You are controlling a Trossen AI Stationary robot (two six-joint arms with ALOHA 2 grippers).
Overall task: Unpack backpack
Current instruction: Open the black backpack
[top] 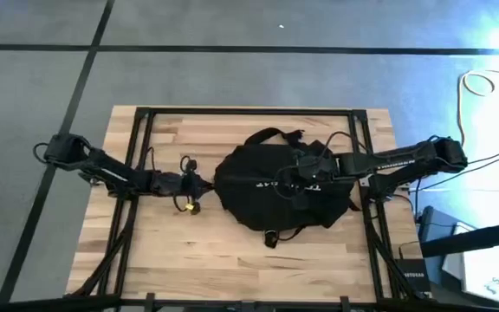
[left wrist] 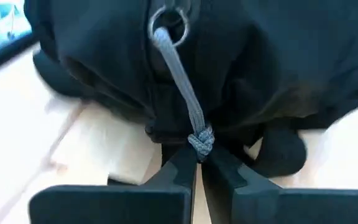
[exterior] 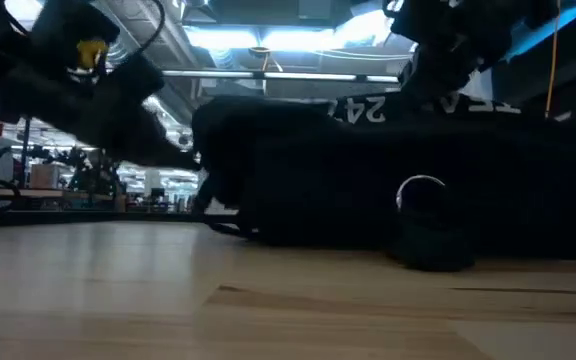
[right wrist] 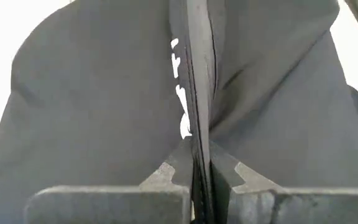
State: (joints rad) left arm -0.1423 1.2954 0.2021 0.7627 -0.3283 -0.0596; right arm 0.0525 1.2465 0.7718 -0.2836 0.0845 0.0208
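The black backpack (top: 275,186) lies on the wooden table near its middle, with white lettering (exterior: 363,110) on its upper side and straps trailing toward the far edge. My left gripper (top: 204,184) is at the backpack's left end, shut on a grey zipper pull cord (left wrist: 182,87) that runs from a metal ring (left wrist: 168,26). My right gripper (top: 306,178) is over the backpack's right half, shut on a raised fold of its black fabric (right wrist: 197,74). My left gripper pinches the knotted free end of the grey pull cord (left wrist: 201,144) between its two fingertips, coming level from the table's left. The cord runs straight and taut from the knot to the ring on the backpack. My right gripper pinches a raised ridge of backpack fabric (right wrist: 199,146) between its two fingers, coming from the table's right. The ridge runs along the fingers, beside the white lettering, and the cloth slopes down on both sides of it.
A small yellow and black part of my left arm sits at the left gripper. A black buckle and strap end (top: 271,238) sticks out at the backpack's near side. Bare wood lies along the near edge (top: 232,269). Cables hang off the table's right.
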